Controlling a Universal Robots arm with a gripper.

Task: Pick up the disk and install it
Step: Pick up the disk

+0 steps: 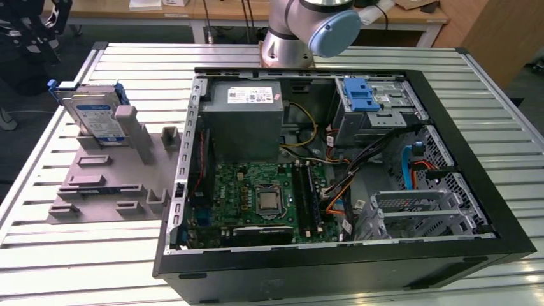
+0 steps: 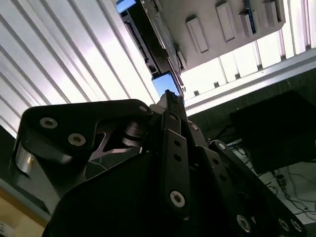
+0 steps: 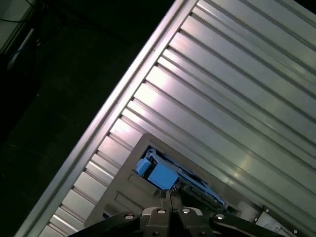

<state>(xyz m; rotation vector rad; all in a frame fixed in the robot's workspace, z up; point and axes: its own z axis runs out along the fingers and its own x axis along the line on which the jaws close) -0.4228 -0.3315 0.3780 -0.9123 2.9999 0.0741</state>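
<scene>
On the table (image 1: pixel 255 64) sits the open computer case (image 1: pixel 476 213), with the disk (image 1: pixel 93 113) standing in a grey holder (image 1: pixel 93 191) on the exterior view's left. The gripper (image 3: pixel 170 197) points at the disk, not touching it. Its fingers are pressed together and empty, so picking up likely needs them spread first.

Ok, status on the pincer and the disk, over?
Pincer shut, empty, poised over the disk, clear of it. Disk upright in the grey holder, not yet picked. Nothing seen between them.
</scene>
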